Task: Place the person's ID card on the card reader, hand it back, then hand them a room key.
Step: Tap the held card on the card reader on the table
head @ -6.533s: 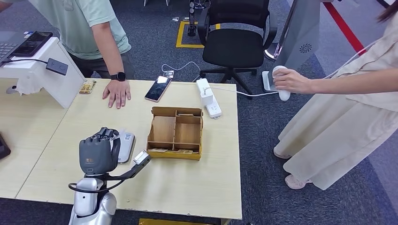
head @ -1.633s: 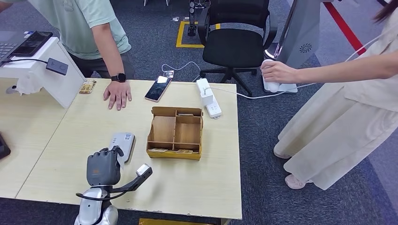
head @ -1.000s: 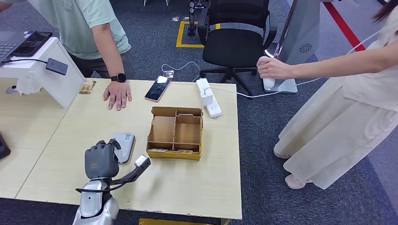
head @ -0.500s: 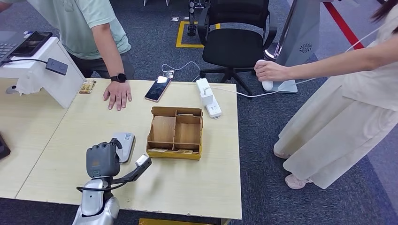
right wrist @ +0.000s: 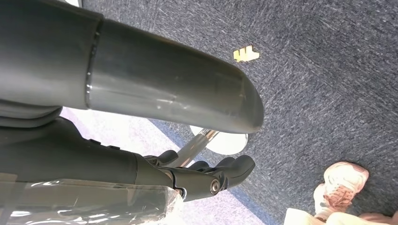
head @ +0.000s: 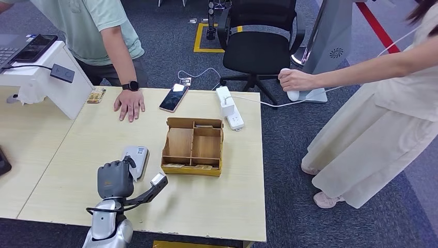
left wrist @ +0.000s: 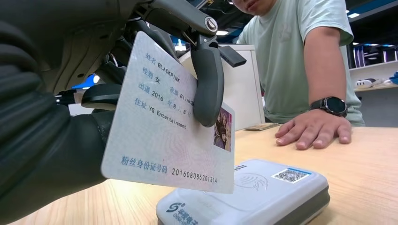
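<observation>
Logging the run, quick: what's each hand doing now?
Left hand: holding the ID card.
Right hand: holding nothing.

Left hand (head: 115, 179): raised at the near left, fingers (left wrist: 208, 84) pinching the ID card (left wrist: 166, 124)
Right hand (right wrist: 206, 176): hanging low, fingers loosely extended, holding nothing

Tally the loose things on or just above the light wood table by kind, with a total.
Card readers: 1
ID cards: 1, held by the left hand
Wooden trays: 1
Phones: 1
Power strips: 1
Small patterned cards: 1
Total: 6
</observation>
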Controlling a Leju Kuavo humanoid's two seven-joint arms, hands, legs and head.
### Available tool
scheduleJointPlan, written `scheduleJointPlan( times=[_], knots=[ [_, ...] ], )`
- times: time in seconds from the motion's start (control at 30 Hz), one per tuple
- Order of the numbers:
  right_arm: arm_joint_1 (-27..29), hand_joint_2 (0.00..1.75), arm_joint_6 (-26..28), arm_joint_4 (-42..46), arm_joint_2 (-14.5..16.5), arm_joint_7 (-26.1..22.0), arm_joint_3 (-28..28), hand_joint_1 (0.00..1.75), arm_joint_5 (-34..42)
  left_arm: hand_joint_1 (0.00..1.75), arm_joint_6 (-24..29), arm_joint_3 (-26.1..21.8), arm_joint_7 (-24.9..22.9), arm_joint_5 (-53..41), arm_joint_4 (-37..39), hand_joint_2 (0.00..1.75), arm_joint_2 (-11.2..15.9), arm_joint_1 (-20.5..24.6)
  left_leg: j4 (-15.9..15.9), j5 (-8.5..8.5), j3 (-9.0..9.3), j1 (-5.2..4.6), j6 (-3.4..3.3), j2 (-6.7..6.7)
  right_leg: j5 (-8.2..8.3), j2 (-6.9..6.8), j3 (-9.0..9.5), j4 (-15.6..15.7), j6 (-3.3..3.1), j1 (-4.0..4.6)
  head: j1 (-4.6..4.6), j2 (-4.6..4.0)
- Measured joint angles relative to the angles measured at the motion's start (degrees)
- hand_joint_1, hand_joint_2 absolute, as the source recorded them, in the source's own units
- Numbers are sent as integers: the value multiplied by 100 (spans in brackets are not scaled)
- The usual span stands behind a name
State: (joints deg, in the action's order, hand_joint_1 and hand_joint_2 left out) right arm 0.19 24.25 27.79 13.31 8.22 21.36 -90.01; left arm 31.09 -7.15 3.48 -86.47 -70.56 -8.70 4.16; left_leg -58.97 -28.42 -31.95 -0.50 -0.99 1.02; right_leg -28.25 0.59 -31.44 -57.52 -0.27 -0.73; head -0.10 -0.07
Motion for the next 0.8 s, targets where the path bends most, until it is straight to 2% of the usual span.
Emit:
scheduleJointPlan(
  times=[0.8],
  knots=[
    [126,0,-90,228,8,-116,14,0,0,175,-25,-83,4,6,186,175,-124,-12,0,0,-1,0,0,0,0,-1,0,0,0,0,0,1]
  ],
)
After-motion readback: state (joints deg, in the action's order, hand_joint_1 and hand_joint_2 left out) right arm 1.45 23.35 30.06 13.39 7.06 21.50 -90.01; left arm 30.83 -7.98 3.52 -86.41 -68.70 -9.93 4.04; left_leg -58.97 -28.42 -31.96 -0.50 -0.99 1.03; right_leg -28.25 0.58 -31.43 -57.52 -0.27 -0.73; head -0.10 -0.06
